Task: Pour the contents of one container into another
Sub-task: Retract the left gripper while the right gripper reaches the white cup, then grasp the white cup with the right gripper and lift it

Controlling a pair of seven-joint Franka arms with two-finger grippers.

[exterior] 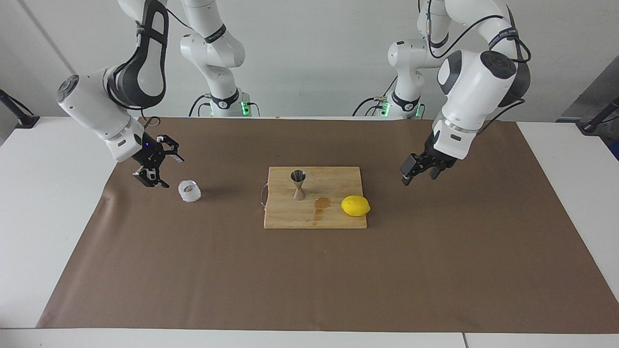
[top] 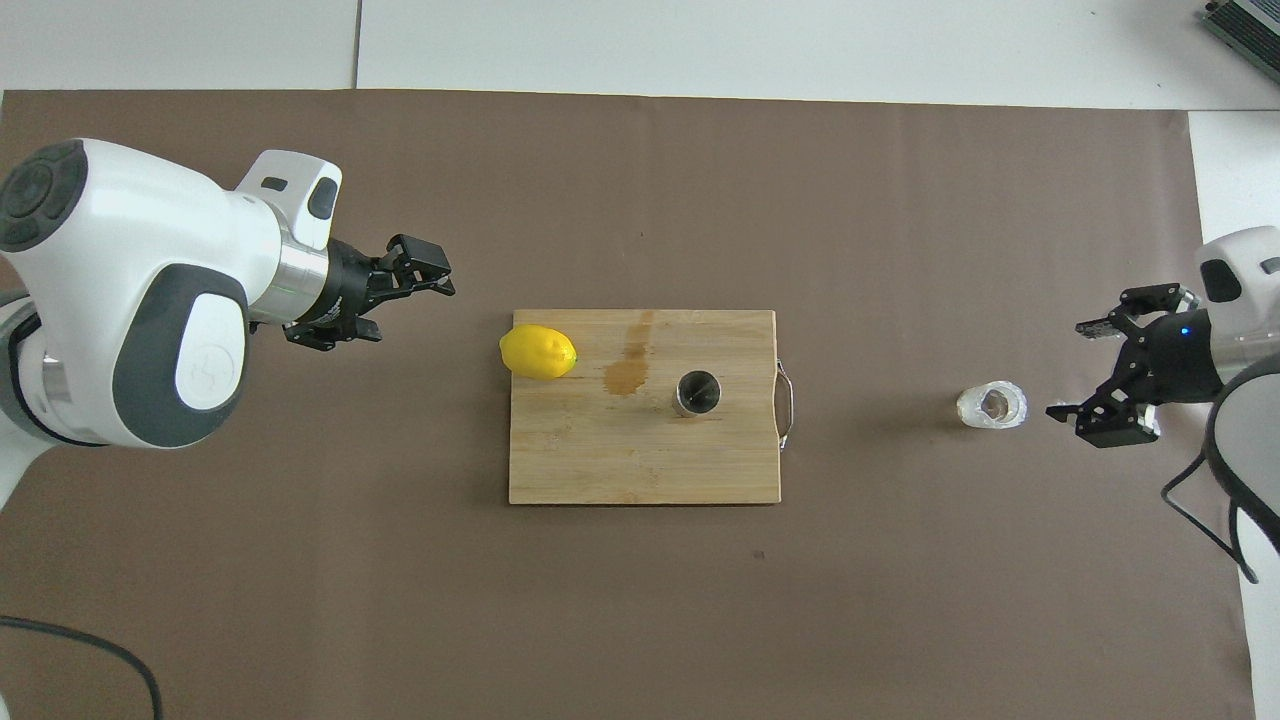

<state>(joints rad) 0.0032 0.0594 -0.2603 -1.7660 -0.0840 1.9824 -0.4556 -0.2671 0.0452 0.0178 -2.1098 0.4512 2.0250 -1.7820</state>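
a white wall backs a white table (exterior: 58, 232) laid with a wide brown mat (exterior: 309, 270). a wooden board (exterior: 333, 181) with a wire handle lies mid-mat, marked by a wet amber stain (exterior: 321, 203). the jigger (exterior: 298, 184), silver-grey metal and hourglass-shaped, stands upright on the board, its open top cone a dark ring from overhead (top: 697, 392); a lemon (exterior: 355, 206) rests on the board's corner toward the left arm's end. the cup (exterior: 189, 191), small, squat, clear and faceted with a whitish sparkle, sits on the mat well apart from the board, toward the right arm's end. the right gripper (exterior: 157, 166) hangs low just beside the cup, fingers spread, touching nothing. the left gripper (exterior: 424, 169) hovers over bare mat near the lemon's end of the board, fingers apart and empty.
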